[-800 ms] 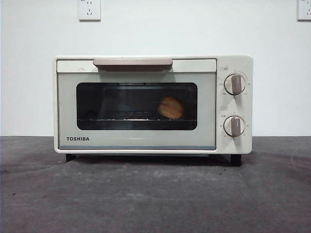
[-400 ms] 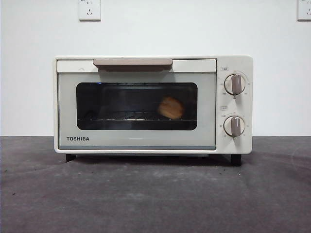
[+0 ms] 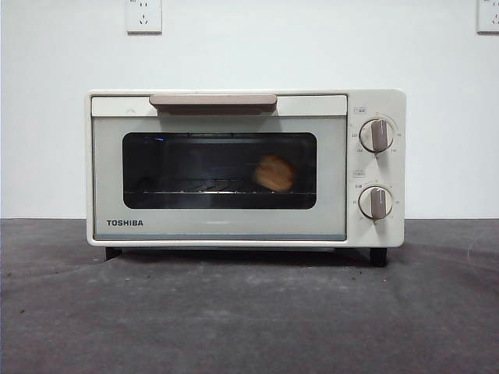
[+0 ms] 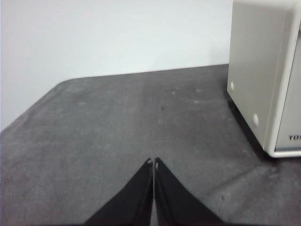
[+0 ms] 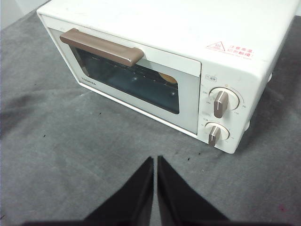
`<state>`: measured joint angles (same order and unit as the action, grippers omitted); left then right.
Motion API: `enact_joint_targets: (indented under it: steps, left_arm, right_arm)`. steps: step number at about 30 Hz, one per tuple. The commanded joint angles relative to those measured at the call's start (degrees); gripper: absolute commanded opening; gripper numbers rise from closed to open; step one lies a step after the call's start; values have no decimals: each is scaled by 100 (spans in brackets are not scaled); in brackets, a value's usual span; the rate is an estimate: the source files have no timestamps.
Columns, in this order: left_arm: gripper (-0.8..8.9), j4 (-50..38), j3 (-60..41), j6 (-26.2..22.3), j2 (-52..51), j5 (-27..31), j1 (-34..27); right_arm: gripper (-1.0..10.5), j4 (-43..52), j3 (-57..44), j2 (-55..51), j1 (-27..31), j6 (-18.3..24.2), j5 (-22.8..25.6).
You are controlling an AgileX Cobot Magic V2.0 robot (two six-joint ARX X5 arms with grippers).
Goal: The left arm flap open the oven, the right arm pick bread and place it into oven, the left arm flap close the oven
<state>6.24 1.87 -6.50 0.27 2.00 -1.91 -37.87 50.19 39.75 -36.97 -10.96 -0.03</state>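
Observation:
The cream-white TOSHIBA oven [image 3: 245, 167] stands mid-table with its door shut and its beige handle [image 3: 213, 101] at the top. Through the dark glass I see the golden-brown bread [image 3: 274, 173] resting on the wire rack, toward the right side. A sliver of the bread [image 5: 168, 78] also shows behind the glass in the right wrist view. My left gripper [image 4: 154, 163] is shut and empty, hovering over the grey mat off the oven's [image 4: 265, 75] left side. My right gripper [image 5: 155, 160] is shut and empty, above the mat in front of the oven [image 5: 155, 61]. Neither arm shows in the front view.
Two knobs [image 3: 376, 135] [image 3: 376, 202] sit on the oven's right panel. Grey mat [image 3: 249, 312] stretches in front of the oven. A white wall with two power sockets [image 3: 143, 15] stands behind. The mat's rounded corner [image 4: 61, 87] lies beyond the left gripper.

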Motion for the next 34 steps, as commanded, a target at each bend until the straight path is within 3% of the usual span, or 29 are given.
enact_joint_targets:
  steps: [1, 27, 31, 34]
  left_arm:
    - [12, 79, -118, 9, -11, 15, -11]
    - [12, 380, -118, 11, -9, 15, -11]
    - [12, 380, -118, 11, -9, 15, -11]
    - [12, 374, -118, 11, -9, 15, -11]
  right_arm:
    - [8, 63, 105, 22, -31, -57, 2]
    - [8, 61, 105, 22, -31, -50, 4]
    - [8, 107, 103, -35, -9, 205, 118]
    - [8, 264, 59, -236, 330, 431, 343]
